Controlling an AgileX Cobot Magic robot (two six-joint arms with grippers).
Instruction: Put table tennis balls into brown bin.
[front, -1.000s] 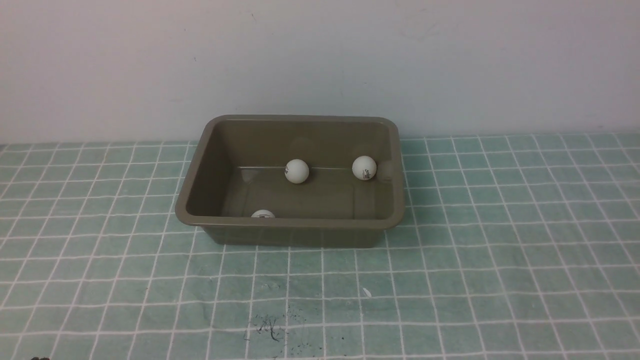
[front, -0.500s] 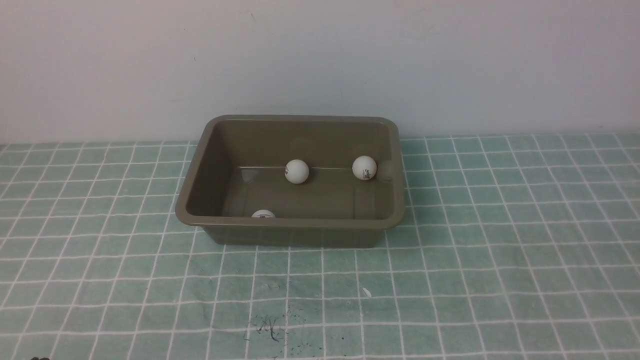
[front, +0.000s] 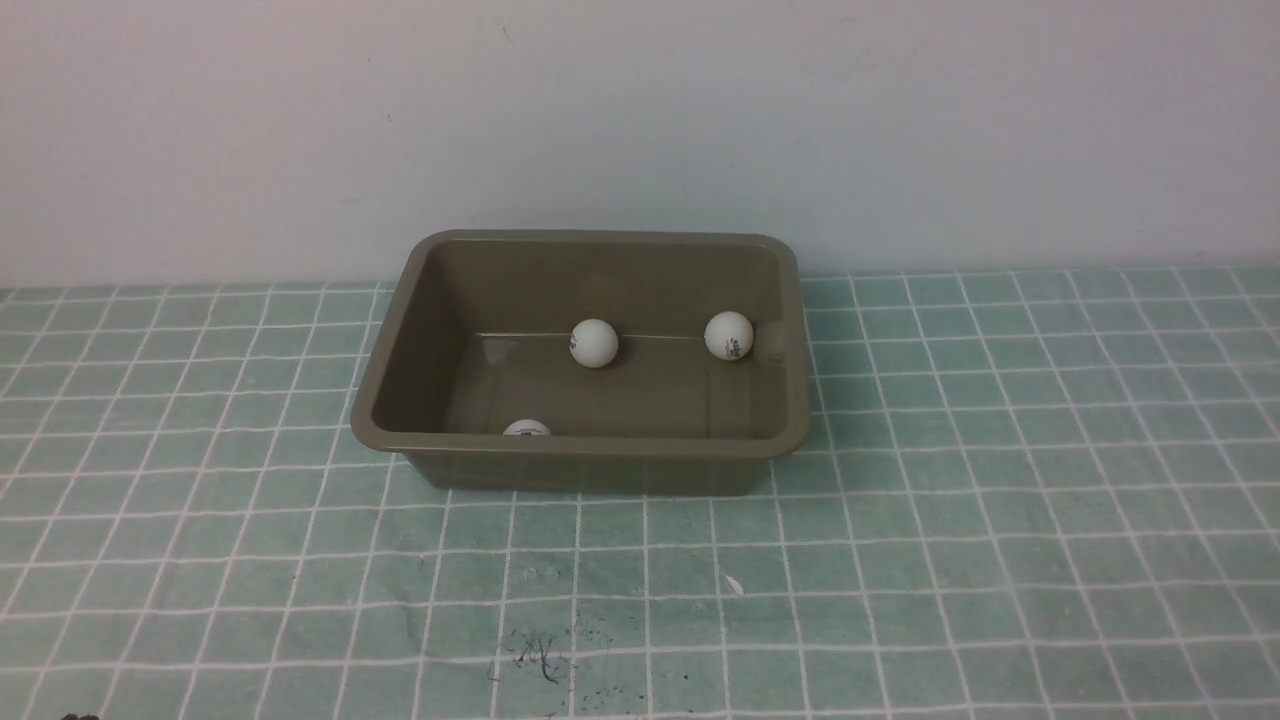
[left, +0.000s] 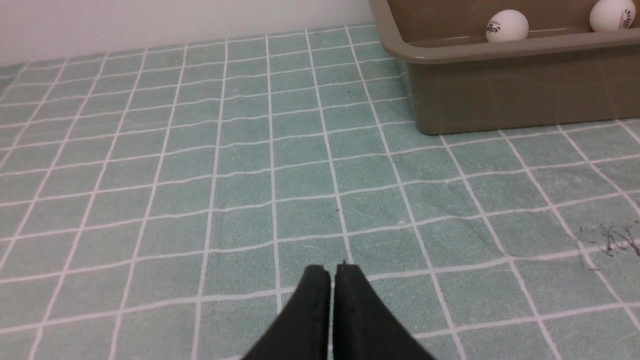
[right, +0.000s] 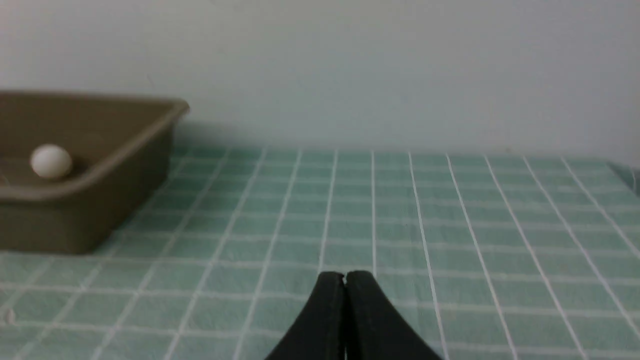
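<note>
White table tennis balls (front: 594, 344), three of them, lie in our olive-brown rectangular plastic bin (front: 590, 472), by the back edge of our green gridded bench (front: 960, 560). We keep our black left gripper (left: 334, 280) and black right gripper (right: 345, 285) closed, both apart from the bin.

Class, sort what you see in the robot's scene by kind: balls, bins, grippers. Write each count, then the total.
White table tennis balls: 3
Brown bin: 1
Grippers, left and right, both shut: 2
Total: 6
</note>
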